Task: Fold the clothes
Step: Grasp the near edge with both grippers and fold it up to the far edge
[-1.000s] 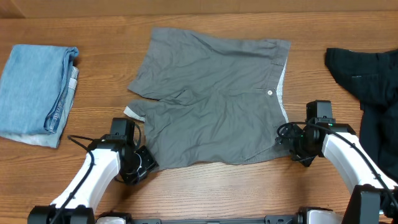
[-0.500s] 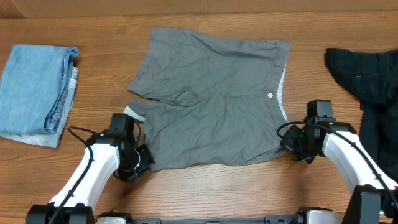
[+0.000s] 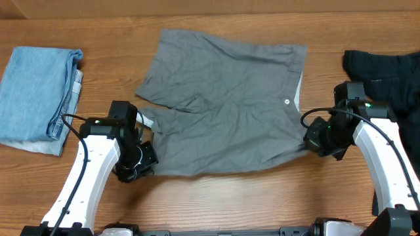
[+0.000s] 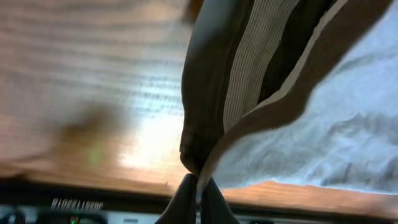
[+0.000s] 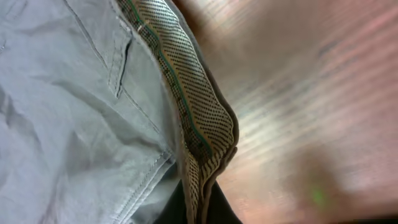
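Grey shorts (image 3: 223, 105) lie spread in the middle of the tabletop (image 3: 216, 203), gripped at both near corners.

Overhead: the shorts have their waistband to the right and their legs to the left. The left pincer (image 3: 134, 167) sits at the near leg's corner and the right pincer (image 3: 314, 139) at the near end of the waistband. A folded light-blue garment (image 3: 36, 88) lies well apart at the far left, and a black garment (image 3: 387, 78) is at the right edge. Left wrist: the pincer is closed tight on the hem (image 4: 249, 81), whose pale striped inner face shows against blurred wood. Right wrist: the pincer is closed tight on the waistband (image 5: 193, 118), with its dotted lining and thin green stripe turned outward. Grey cloth fills the left of this view.
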### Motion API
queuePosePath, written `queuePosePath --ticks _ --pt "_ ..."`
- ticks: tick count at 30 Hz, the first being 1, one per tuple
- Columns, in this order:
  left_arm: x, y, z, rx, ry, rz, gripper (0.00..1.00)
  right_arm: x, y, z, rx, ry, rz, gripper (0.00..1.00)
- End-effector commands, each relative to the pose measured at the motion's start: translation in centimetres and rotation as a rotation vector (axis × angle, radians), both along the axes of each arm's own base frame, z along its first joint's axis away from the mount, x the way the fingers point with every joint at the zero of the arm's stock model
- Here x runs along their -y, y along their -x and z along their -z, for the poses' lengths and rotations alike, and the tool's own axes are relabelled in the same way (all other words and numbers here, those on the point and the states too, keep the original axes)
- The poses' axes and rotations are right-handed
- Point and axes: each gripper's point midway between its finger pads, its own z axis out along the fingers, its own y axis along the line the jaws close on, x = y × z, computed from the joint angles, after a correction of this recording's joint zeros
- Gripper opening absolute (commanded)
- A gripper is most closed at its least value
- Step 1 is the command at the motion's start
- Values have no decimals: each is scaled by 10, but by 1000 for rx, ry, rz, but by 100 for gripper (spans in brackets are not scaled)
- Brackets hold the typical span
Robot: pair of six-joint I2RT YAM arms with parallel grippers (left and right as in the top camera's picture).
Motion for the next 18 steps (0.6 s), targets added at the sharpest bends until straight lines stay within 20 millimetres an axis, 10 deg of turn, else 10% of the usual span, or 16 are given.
queuePosePath --ticks 1,11,18 --pt "-1 2 -15 32 -4 24 4 1 -1 -17 49 9 -5 4" --pt "-3 66 -56 16 8 -10 4 -9 45 -47 27 -35 -5 4" --pt "-13 -13 -93 211 -70 2 4 -15 11 -64 174 -72 0 4"
